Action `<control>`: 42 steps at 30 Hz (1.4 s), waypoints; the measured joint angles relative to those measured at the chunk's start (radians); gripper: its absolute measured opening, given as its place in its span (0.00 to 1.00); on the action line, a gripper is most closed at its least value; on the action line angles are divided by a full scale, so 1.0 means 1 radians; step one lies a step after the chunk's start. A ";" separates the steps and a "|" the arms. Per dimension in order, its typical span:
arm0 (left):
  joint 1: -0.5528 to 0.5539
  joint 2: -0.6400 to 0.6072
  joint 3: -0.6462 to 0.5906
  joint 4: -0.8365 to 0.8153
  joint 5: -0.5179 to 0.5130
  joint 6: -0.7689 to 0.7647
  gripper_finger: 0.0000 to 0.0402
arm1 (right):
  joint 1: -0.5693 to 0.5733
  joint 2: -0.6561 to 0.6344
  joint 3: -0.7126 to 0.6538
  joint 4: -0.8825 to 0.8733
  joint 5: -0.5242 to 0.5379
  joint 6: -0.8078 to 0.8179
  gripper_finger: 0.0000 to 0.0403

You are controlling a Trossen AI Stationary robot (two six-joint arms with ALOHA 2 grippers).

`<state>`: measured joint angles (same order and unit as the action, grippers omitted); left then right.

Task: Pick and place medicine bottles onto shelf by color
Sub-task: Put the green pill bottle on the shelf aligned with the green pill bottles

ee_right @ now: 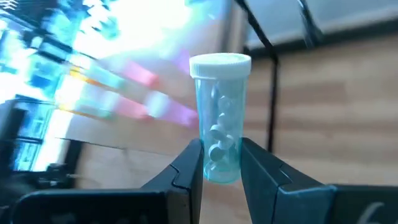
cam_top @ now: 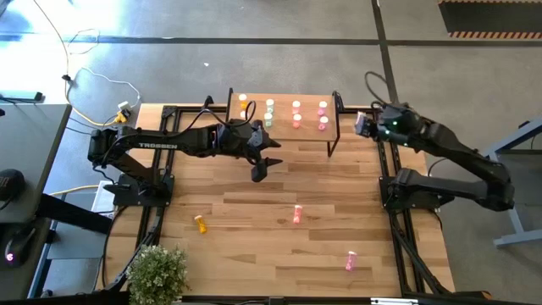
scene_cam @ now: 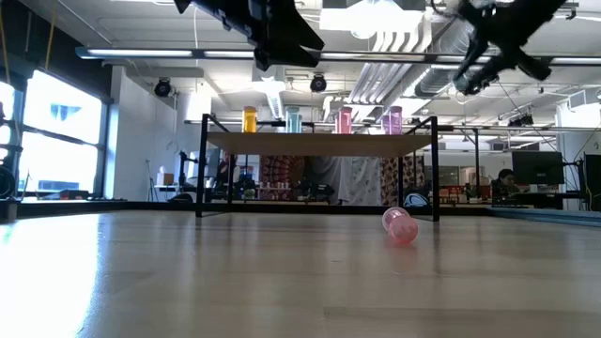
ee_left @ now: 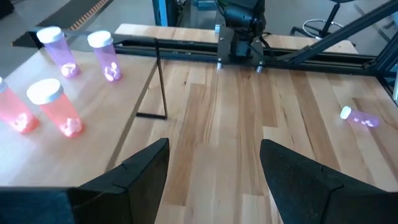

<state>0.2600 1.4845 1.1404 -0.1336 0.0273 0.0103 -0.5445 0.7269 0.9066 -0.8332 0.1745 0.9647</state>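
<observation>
The shelf stands at the table's far edge and carries upright bottles in pairs: orange, pale green, salmon and pink. My right gripper is off the shelf's right end, raised above the table, shut on a pale green bottle with a white cap. My left gripper hangs open and empty in front of the shelf; its spread fingers show in the left wrist view. Loose bottles on the table: orange, salmon and pink. My right gripper pinches the pale green bottle's lower body between its two fingers, one on each side. The bottle stands upright in the hold, cap up, its upper half and cap above the fingertips, lifted clear of the table.
A potted plant stands at the near left corner. The shelf's black legs stand at its ends. Bare wood lies between the shelf and the loose bottles. One pink bottle lies on its side in the low view.
</observation>
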 joint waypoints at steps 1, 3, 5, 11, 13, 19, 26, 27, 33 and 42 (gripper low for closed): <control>0.000 0.000 0.000 -0.005 0.000 -0.007 0.60 | 0.014 0.002 0.027 0.003 0.012 -0.018 0.18; 0.000 0.000 0.000 -0.015 0.013 -0.032 0.60 | 0.044 0.011 0.076 0.017 0.029 -0.065 0.18; 0.000 0.000 0.000 -0.020 0.059 -0.065 0.60 | 0.077 0.024 0.114 0.049 0.034 -0.125 0.18; 0.000 0.000 0.000 -0.021 0.165 -0.212 0.60 | 0.189 0.091 0.153 0.195 -0.055 -0.339 0.18; 0.000 0.000 0.000 -0.020 0.180 -0.284 0.60 | 0.229 0.119 0.152 0.231 -0.107 -0.393 0.18; -0.008 0.000 0.000 -0.020 0.182 -0.349 0.60 | 0.355 0.232 0.142 0.246 -0.143 -0.520 0.18; -0.021 0.000 0.000 -0.021 0.182 -0.365 0.60 | 0.480 0.367 0.142 0.285 -0.238 -0.648 0.18; -0.025 0.000 0.000 -0.022 0.182 -0.361 0.60 | 0.496 0.385 0.142 0.290 -0.246 -0.658 0.18; -0.063 0.000 0.000 -0.027 0.183 -0.305 0.60 | 0.575 0.481 0.141 0.344 -0.277 -0.746 0.18; -0.141 0.000 0.000 -0.028 0.179 -0.291 0.60 | 0.630 0.581 0.141 0.453 -0.309 -0.784 0.18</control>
<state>0.1191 1.4845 1.1404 -0.1616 0.2060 -0.2806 0.0854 1.3084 1.0477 -0.3799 -0.1345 0.1807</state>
